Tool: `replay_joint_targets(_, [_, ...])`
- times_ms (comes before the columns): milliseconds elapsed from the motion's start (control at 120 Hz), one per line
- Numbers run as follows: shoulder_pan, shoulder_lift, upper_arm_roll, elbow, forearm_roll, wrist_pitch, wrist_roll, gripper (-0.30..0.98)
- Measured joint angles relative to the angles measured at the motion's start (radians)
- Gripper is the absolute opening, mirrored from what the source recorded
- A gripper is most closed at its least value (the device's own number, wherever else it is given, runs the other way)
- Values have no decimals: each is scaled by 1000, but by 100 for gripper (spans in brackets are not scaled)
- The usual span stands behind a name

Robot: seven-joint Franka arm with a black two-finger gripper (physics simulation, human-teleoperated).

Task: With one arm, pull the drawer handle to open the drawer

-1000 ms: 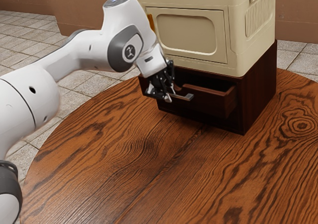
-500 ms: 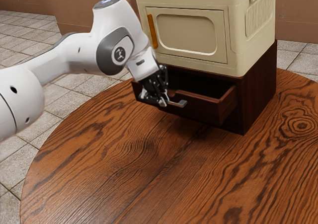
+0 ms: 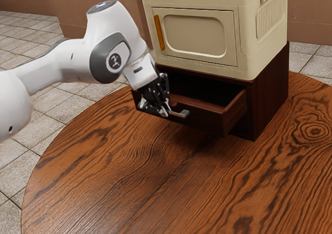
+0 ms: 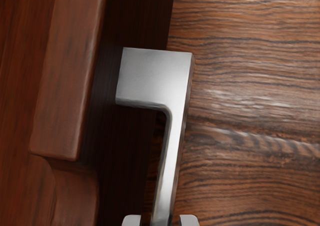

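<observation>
We find the drawer standing partly out of the dark wooden cabinet, its interior visible from above and its front panel clear of the cabinet's face. We locate the metal handle on the outer side of that front panel. We record the black gripper clamped on the handle: in the wrist view its two fingertips stand on opposite sides of the narrow bar, one on the side toward the drawer front, the other on the outer side, with the bar between them. The broad, squared end of the handle extends beyond the fingertips, and beside it we note the rounded upper edge of the drawer front with a curved cutout. The white arm enters from the exterior view's left and bends down toward the drawer. As to markings, we observe a pale emblem on the dark grey joint cover; any lettering there is too small to read. A cream storage box sits on top of the cabinet, its front door closed and fitted with an orange grip. The cabinet rests on the round wood-grained table, over a floor of pale tiles.
</observation>
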Motion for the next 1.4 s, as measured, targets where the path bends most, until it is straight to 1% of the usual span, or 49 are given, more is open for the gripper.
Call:
replay_joint_targets(408, [-1, -102, 0, -122, 0, 31, -2, 0])
replay_joint_targets(683, [0, -151, -1, -176, 0, 44, -4, 0])
replay_joint_targets(933, [-1, -225, -1, -253, -1, 66, -6, 0])
replay_joint_targets(1033, [-3, -262, -3, -258, 3, 70, -7, 9])
replay_joint_targets(1225, [-25, -375, -17, -249, 11, 66, -8, 29])
replay_joint_targets(1308, [-30, -392, -31, -212, 7, 42, -8, 42])
replay_joint_targets(1400, [-45, -394, -39, -192, -3, 17, -8, 51])
